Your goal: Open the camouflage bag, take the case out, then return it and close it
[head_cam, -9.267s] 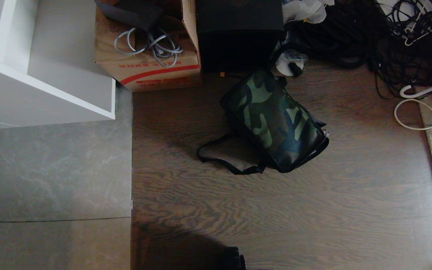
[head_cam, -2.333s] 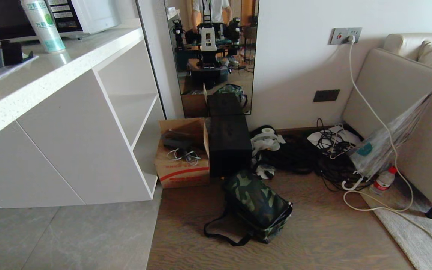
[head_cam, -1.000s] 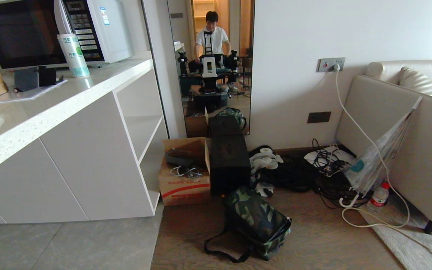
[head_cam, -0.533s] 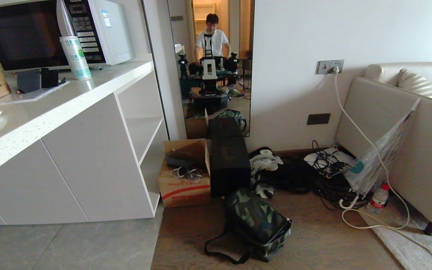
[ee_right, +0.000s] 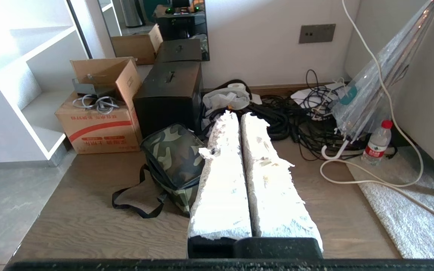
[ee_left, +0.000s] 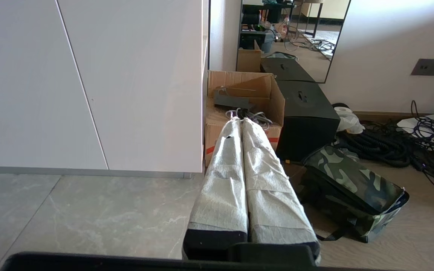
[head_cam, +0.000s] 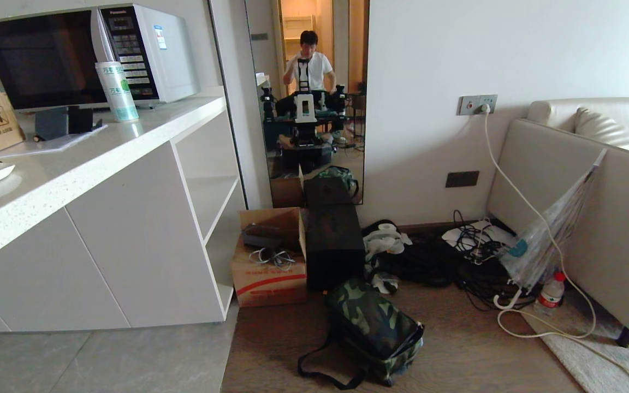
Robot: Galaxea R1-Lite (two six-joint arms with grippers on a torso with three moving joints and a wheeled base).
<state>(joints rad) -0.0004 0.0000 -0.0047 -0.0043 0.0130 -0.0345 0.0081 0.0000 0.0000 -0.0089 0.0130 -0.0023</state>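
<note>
On the floor, the bag lies zipped as the view lifts; left gripper and right gripper hang clenched, empty, nowhere near it.

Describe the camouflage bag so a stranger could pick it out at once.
Find the tall mirror on the wall. Below it stand a cardboard box and a black box on the floor. The camouflage bag lies just before them, the only green-patterned soft thing, with a black strap.

"Panasonic" brand name on the white microwave, other labels too small to read
</note>
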